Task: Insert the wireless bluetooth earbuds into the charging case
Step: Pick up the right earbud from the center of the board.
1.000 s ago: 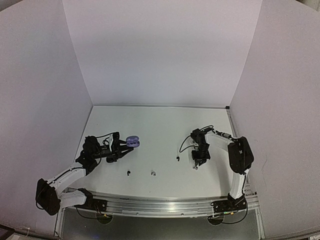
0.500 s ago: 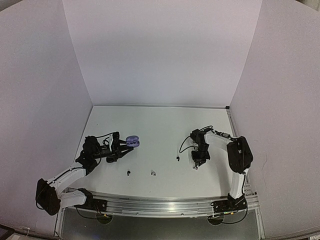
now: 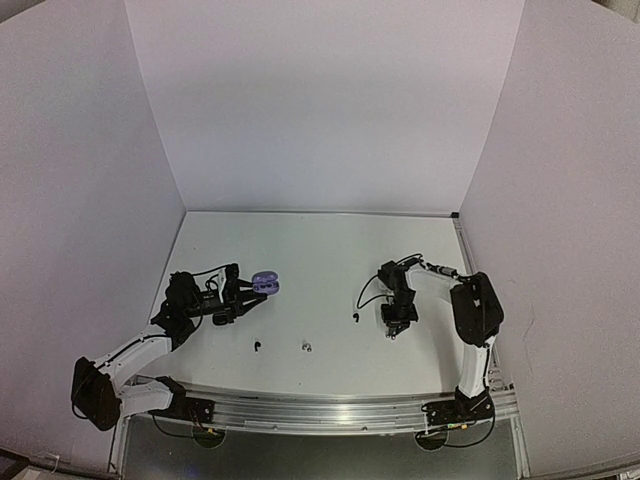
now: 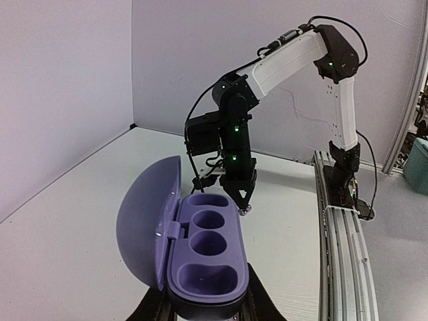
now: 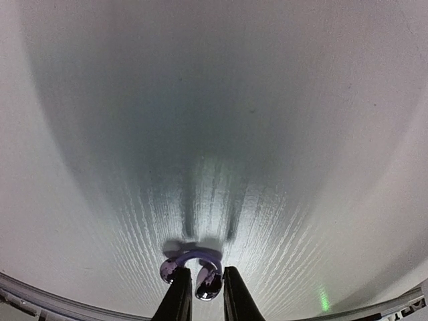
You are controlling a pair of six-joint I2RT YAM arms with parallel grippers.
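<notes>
Presently: right gripper (image 5: 204, 301), fingers open around one earbud (image 5: 208, 283) on the table (image 5: 214, 100), its ear-hook pointing away; left gripper (image 4: 206, 311) clamps the open purple charging case (image 4: 204, 261), well apart leftward.

Lavender charging case (image 4: 207, 267), white table (image 4: 67, 234), possibly lilac earbud (image 5: 194, 255) with glossy dark tips.

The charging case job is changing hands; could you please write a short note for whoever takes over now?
Left gripper: shut on the open purple charging case, all four wells empty.
Right gripper: down on the table, fingertips flanking a lilac earbud; grip unclear.
Loose: black earbud beside it, second black earbud and pale earbud near the front.
Done: nothing inserted. Left: every bud.
</notes>
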